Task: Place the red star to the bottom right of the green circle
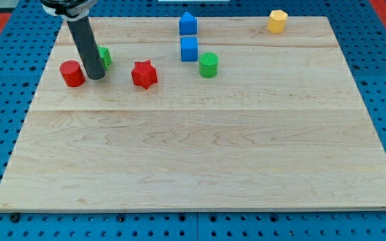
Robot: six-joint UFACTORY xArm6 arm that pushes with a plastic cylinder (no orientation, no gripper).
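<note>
The red star (144,74) lies on the wooden board (200,161) in the upper left part of the view. The green circle (208,65) stands to the star's right and slightly higher, about a hundred pixels away. My tip (96,77) rests on the board to the left of the star, between it and a red cylinder (72,73). The tip is apart from the star. A green block (104,57) sits right behind the rod, partly hidden by it, so its shape is unclear.
A blue cube (189,49) stands just up-left of the green circle. A blue house-shaped block (187,24) is near the top edge. A yellow hexagon block (277,21) is at the top right.
</note>
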